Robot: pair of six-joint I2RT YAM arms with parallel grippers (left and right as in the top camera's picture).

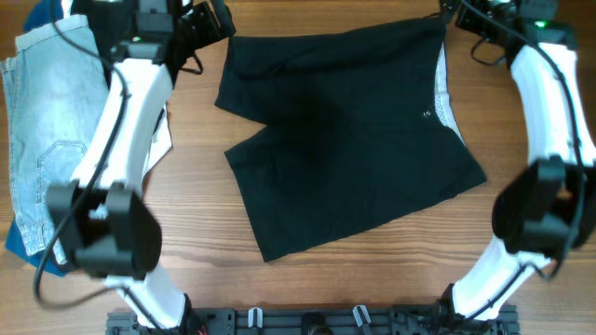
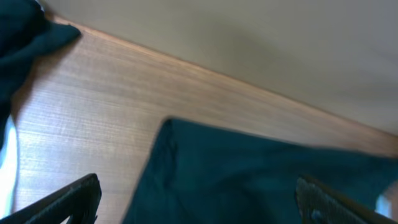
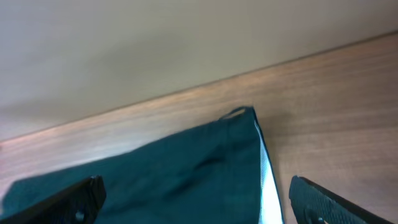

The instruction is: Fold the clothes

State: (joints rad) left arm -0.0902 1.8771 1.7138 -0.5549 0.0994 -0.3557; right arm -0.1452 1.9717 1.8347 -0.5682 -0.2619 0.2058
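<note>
A pair of black shorts [image 1: 345, 140] lies spread flat on the wooden table, waistband with a white lining [image 1: 445, 88] at the right, legs to the left. My left gripper [image 1: 216, 20] is open at the far left corner of the shorts; in the left wrist view its fingers [image 2: 199, 202] straddle the dark leg hem [image 2: 249, 174]. My right gripper [image 1: 458, 11] is open at the far right corner; in the right wrist view its fingers [image 3: 199, 199] straddle the waistband corner [image 3: 239, 149] with its white lining [image 3: 268, 186].
A pile of light blue denim [image 1: 42, 121] lies at the left of the table, with white cloth [image 1: 160, 140] beside it and something blue [image 1: 19, 244] under it. The table's far edge [image 3: 155, 99] runs just behind both grippers.
</note>
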